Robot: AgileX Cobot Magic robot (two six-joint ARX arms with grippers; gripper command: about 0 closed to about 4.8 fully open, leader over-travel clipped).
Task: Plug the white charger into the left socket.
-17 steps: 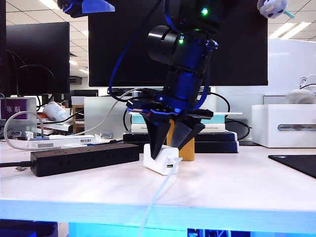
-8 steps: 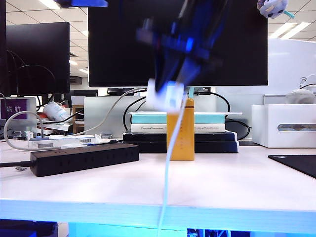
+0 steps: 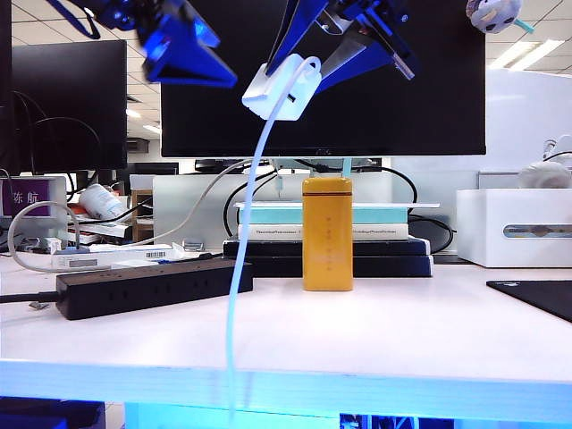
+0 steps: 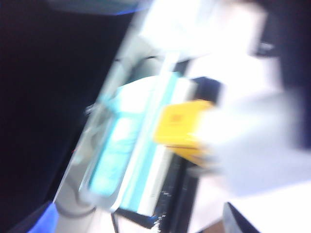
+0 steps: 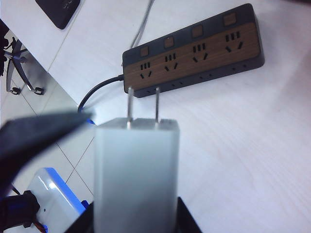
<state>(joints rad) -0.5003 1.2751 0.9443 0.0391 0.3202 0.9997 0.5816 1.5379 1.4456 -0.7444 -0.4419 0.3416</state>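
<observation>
Exterior camera sits low at table edge; right wrist looks down — both share the power strip (image 3: 154, 286) (left in the exterior view).

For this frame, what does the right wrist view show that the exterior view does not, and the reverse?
Only the right wrist view: the white charger's two metal prongs and the long black power strip's wood-toned outlet face. Only the exterior view: the tall yellow tin, stacked books, big white box, the charger's thin white cable hanging down, and the open left gripper raised nearby. Both: the right gripper holding the charger above the table, and the strip.
</observation>
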